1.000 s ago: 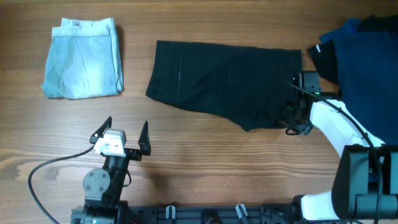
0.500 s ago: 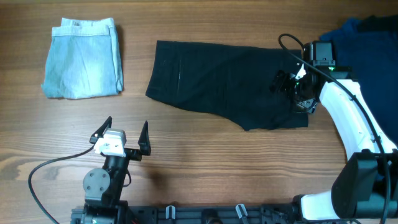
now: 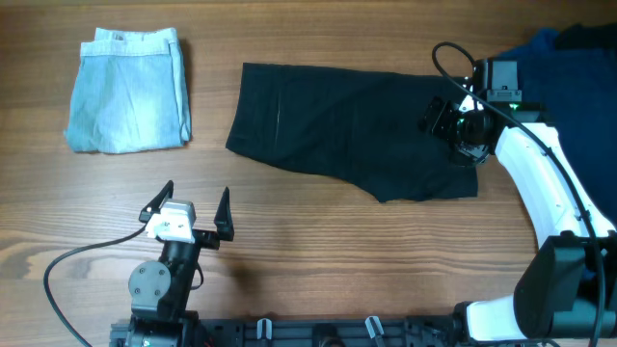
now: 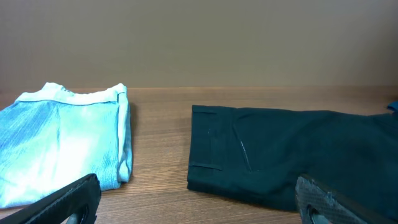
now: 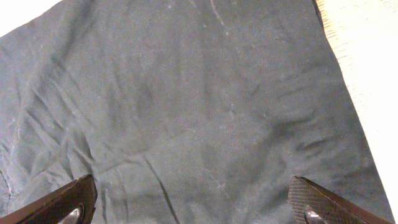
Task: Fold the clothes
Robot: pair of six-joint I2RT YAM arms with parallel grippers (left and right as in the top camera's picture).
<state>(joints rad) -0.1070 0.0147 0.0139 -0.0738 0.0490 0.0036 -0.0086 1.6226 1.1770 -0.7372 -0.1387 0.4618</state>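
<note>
Overhead, clock read on the table (image 3: 318, 260): laid flat from ctr toward 2 o'clock, black shorts (image 3: 352, 130), waist end (going by pocket seams) at 9, leg end at 3, lower edge slanting w/ a flap jutting toward 5. Apparently laid ready for another fold, already doubled over once, leg on leg. Hanging over the shorts' 3 o'clock end, R gripper (image 3: 448, 120): spread wide, nothing between fingers (image 5: 62, 202). Its wrist view filled w/ creased black cloth and a strip of bare wood at 1–2, so prob. close above the fabric near its edge; contact w/ cloth can't be told. Likely placed there to take a corner or hem for the next fold, a judgement only. Down at 7 o'clock near the base, L gripper (image 3: 196, 190): also wide open, empty, well apart from all cloth, pointing toward 12. Prob. clear of the work so as not to crowd the R arm, w/ its cam looking at the waist end and the denim. At 10 o'clock, denim piece (image 3: 127, 92): compact folded rectangle, well apart from the shorts, looks done and set aside. At 2–3 o'clock, partly off-frame, navy pile (image 3: 569, 87) w/ a black item on it, rumpled, just beside the shorts' leg end; prob. waiting stock. Task approx. early-mid: one item folded, one under work, more to go.
</note>
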